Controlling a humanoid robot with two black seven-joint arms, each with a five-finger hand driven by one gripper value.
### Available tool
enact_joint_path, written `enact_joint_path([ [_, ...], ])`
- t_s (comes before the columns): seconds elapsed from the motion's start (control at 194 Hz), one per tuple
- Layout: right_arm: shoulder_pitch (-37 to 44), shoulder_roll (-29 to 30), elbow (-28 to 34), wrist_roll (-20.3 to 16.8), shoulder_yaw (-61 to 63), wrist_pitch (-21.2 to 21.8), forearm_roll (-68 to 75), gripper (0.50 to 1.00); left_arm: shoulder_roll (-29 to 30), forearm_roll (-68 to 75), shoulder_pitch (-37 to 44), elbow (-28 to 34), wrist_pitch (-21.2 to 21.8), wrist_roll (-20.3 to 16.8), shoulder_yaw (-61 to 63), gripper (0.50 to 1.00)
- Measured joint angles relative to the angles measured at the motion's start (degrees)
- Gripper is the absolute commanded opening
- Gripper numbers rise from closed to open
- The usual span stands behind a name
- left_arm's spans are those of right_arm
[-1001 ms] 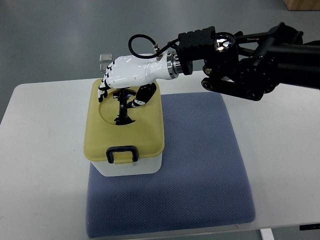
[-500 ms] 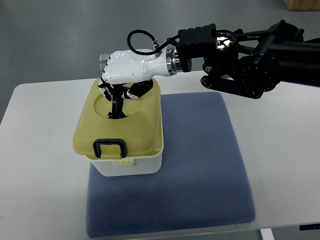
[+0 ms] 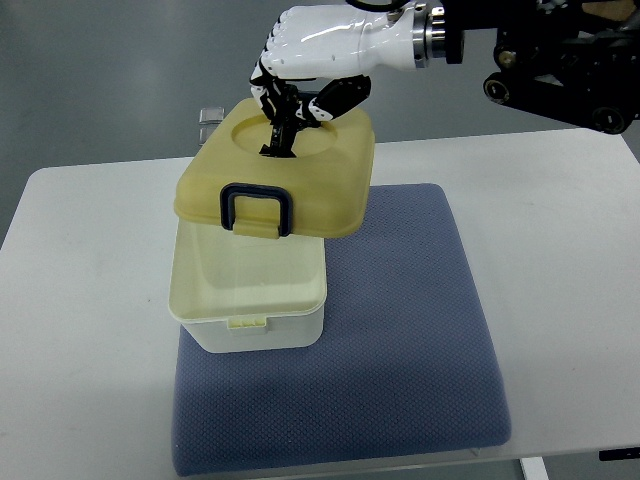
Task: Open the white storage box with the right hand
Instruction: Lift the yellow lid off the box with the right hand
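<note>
1. Surface (image 3: 80, 300), white, carries a blue-grey mat (image 3: 400, 340).
2. White storage box (image 3: 250, 300) sits open on the mat's left edge, translucent walls.
3. Yellow lid (image 3: 330, 190), dark latch in front, hangs tilted above the box.
4. Right robot hand (image 3: 300, 75) is clamped on the lid's top handle.

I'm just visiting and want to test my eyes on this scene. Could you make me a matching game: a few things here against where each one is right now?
Things:
1. yellow lid
2. white storage box
3. blue mat
4. right hand

Places or states:
A. lying flat on the white table
B. standing open on the mat
C. lifted up, held above the box
D. fingers shut on the lid's top handle

Pairs: 1-C, 2-B, 3-A, 4-D
</note>
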Motion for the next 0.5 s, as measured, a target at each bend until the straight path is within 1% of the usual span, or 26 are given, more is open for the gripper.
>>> enact_joint_path([
  [0.294,-0.96,-11.23,-0.02,0.55,-0.89,2.41,-0.30,0.500,0.00,0.00,0.00,0.02,0.00,0.00,0.13,1.000],
  [0.402,-2.82,-14.32,-0.06,0.56,-2.17,2.59,-0.81,0.500,0.00,0.00,0.00,-0.04,0.00,0.00,0.20,1.000],
  [0.5,-5.01,-15.95,-0.27,0.56,-3.47,2.36,-1.03,0.500,0.00,0.00,-0.01,-0.11,0.00,0.00,0.25,1.000],
])
